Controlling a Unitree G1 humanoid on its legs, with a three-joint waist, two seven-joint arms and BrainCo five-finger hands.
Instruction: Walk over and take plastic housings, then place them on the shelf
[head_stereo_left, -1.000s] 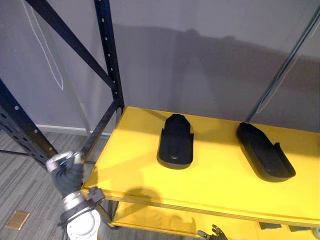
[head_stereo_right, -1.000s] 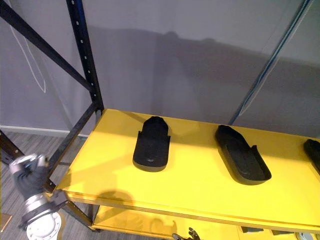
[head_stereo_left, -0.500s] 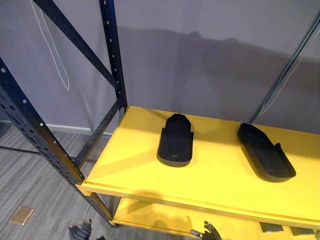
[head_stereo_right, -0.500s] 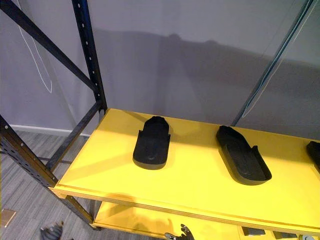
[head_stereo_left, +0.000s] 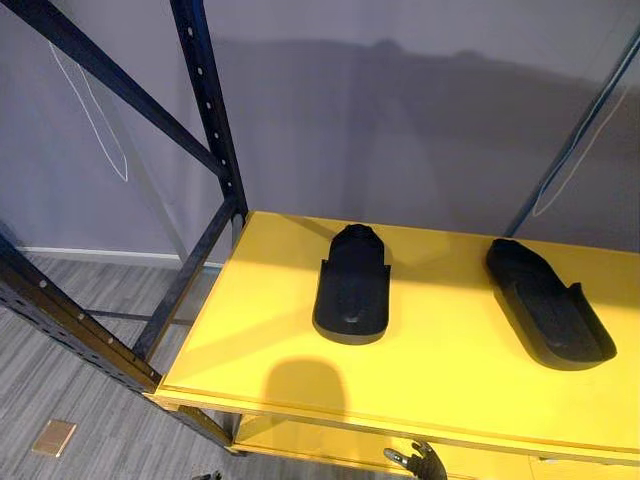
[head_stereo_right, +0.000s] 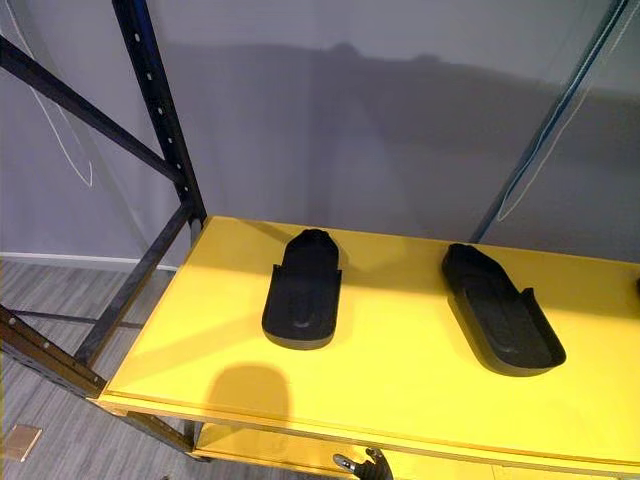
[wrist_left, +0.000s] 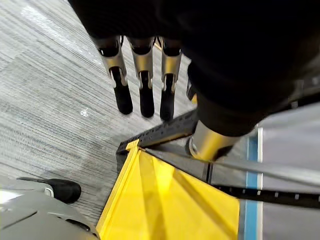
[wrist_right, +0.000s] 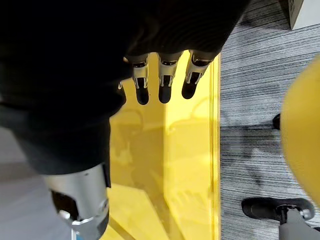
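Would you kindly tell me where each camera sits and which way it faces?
Left eye: head, looking down at shelf, left housing, right housing; right hand at bottom edge.
Right eye: beside it; shares that scene.
Left wrist: left arm, facing down past left hand to floor.
Right wrist: right arm, facing down past right hand to floor.

Left housing (head_stereo_left: 352, 285) and right housing (head_stereo_left: 548, 315): black plastic, matt, smooth. Shelf board (head_stereo_left: 440, 370): yellow, smooth, slight sheen, ply-like layered front edge. Rack upright (head_stereo_left: 208, 110): dark painted metal w/ punched holes. Floor (wrist_left: 45, 100): grey carpet, fine ribbed weave. Left hand (wrist_left: 143, 62): silver metal fingers, dark matt tips.
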